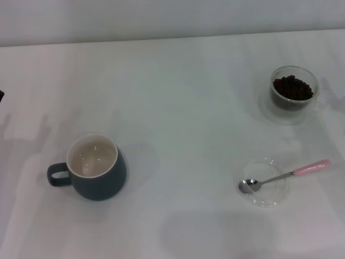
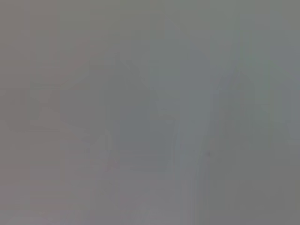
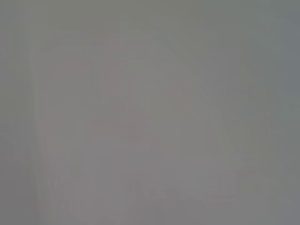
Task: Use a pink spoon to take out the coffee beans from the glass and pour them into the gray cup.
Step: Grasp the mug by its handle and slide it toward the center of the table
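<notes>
In the head view the gray cup [image 1: 96, 168] stands upright at the front left of the white table, its handle pointing left and its cream inside empty. The glass [image 1: 292, 95] stands at the far right, filled with dark coffee beans [image 1: 292, 87]. The pink spoon [image 1: 284, 176] lies at the front right with its metal bowl in a flat clear dish [image 1: 263, 182] and its pink handle end sticking out to the right. Neither gripper shows in the head view. Both wrist views show only a plain grey surface.
The white table [image 1: 178, 108] runs back to a pale wall. A small dark sliver shows at the left edge [image 1: 1, 95] of the head view.
</notes>
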Controlling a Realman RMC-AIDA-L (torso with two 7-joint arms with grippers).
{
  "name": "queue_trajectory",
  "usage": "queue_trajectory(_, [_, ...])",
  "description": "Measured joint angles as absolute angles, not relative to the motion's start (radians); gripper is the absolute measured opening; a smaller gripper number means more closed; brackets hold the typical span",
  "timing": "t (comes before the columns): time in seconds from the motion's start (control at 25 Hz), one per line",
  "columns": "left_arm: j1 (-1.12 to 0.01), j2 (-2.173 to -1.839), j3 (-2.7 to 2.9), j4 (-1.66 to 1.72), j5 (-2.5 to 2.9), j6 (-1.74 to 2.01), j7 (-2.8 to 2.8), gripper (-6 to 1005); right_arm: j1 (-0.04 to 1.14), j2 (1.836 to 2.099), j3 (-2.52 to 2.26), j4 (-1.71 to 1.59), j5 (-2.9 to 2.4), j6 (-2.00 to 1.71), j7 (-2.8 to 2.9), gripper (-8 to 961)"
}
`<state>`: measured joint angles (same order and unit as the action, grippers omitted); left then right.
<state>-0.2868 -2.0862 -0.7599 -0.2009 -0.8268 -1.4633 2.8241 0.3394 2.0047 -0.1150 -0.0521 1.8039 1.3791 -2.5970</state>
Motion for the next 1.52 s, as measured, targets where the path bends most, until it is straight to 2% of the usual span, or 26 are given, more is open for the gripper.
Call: queue_trajectory(1.52, [-0.285,-2.086,-0.758,-0.201,-0.827,-1.460,2.822,893,0.341,2.005,-0.115,-0.052,1.805,1.371,-2.598,871])
